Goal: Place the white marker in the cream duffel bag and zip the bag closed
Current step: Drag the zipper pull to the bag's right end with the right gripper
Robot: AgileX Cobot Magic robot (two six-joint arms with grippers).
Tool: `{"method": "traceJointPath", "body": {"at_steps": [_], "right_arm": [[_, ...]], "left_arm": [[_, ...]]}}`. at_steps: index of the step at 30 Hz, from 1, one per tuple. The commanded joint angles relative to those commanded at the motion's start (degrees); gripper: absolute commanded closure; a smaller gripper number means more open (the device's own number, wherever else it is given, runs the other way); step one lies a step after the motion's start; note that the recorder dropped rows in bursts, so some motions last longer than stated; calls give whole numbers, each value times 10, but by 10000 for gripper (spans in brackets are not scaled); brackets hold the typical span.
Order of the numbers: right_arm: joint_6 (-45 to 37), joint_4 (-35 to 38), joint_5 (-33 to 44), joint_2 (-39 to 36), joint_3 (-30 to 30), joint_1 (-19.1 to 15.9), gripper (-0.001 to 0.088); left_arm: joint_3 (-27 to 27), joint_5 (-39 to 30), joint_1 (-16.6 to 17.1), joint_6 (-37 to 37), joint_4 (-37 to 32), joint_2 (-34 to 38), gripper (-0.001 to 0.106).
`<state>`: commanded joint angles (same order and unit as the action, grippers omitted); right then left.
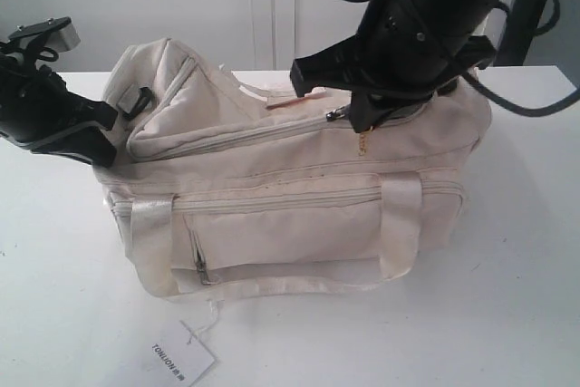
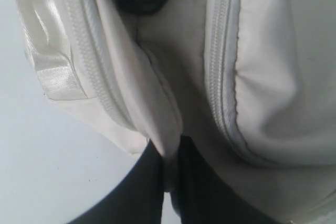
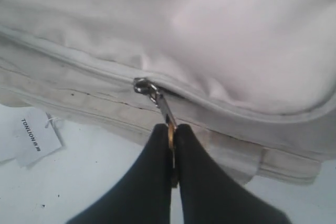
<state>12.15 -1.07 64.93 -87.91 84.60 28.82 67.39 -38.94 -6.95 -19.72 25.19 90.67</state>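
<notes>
The cream duffel bag (image 1: 272, 215) sits upright on the white table. At its left end my left gripper (image 1: 107, 138) is shut on a fold of the bag's fabric (image 2: 168, 129). My right gripper (image 1: 358, 120) reaches over the top of the bag. It is shut on the gold zipper pull (image 3: 169, 121), which hangs from the metal slider (image 3: 142, 86) of the curved top zipper. The slider (image 1: 335, 115) sits about two thirds of the way along the zipper toward the right end. A thin dark slit shows beside it. The white marker is out of view.
A white hang tag (image 1: 181, 355) on a string lies on the table (image 1: 507, 296) in front of the bag. It also shows in the right wrist view as the hang tag (image 3: 34, 135). Satin handles (image 1: 149, 242) and a front zip pocket (image 1: 281, 242) face the camera.
</notes>
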Motion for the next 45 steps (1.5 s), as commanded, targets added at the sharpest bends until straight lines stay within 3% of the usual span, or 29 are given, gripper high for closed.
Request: {"method": "traceJointPath", "body": {"at_steps": [16,42,45], "right_arm": [[-20,0,22,10,0,-88,868],[-80,83,16,-1,0,-89,868],[-92,83,16,-4,0,-89,868]], "left_arm": [[0,3,0,0,-4,0,1053],[0,25,0,-5,0,0,1051],[0,25,0,-10,4,-2,935]]}}
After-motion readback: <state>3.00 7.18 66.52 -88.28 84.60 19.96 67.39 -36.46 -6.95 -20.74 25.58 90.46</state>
